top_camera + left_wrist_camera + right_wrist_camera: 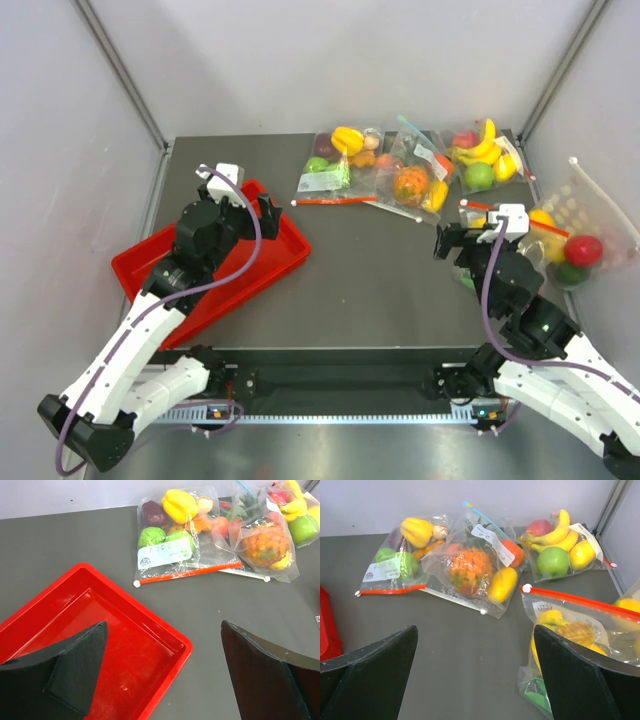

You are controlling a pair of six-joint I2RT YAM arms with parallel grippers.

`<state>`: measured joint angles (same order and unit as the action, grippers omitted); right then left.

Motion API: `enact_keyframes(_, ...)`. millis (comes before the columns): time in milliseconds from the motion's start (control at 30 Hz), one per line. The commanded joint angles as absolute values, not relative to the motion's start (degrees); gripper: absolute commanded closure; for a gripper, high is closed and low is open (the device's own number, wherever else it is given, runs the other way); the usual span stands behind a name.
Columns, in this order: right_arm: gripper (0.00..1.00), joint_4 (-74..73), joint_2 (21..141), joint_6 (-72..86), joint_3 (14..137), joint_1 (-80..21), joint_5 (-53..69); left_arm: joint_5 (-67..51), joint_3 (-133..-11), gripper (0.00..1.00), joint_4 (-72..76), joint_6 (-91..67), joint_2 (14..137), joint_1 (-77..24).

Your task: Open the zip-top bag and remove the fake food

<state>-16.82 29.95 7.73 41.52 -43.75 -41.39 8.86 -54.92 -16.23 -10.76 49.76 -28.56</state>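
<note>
Right pincer spread wide, zip-top bag just beside one finger, left pincer released.

Red rectangular plastic tray was glossy, smooth. Dark grey table top was matt. Crumpled clear plastic zip-top bag was shiny, wrinkled.

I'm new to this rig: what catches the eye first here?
The bright red tray at the left of the table grabs attention first. Then the clear bags of colourful plastic fruit heaped along the far edge. The left gripper and right gripper both hover open, holding nothing.
</note>
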Motion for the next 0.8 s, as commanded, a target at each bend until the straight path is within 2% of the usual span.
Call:
enact_keyframes(0,0.0,-17.66,28.92,8.44,43.5,-44.47,-42.54,10.8,-56.08,0.01,-15.73,-10.46,49.13,-28.48)
enact_keyframes(267,0.0,-18.54,28.39,9.31,43.86,-44.38,-44.29,10.9,-55.2,0.01,-15.64,-9.59,48.78,-28.56)
enact_keyframes(533,0.0,-29.69,31.82,16.94,48.95,-40.62,-57.56,0.63,-52.83,0.01,-13.54,-10.02,52.28,-28.48)
enact_keyframes(667,0.0,-31.9,31.82,18.72,50.27,-29.66,-54.59,-5.87,-49.84,0.01,-9.33,-12.65,53.52,-28.56)
enact_keyframes(733,0.01,-32.08,33.3,18.98,50.27,-24.37,-48.3,-7.2,-48.96,0.01,-7.56,-13.01,53.96,-28.56)
enact_keyframes(767,0.0,-32.08,34.01,18.98,50.1,-18.69,-45.47,-7.99,-48.87,0.01,-7.38,-12.92,54.05,-28.56)
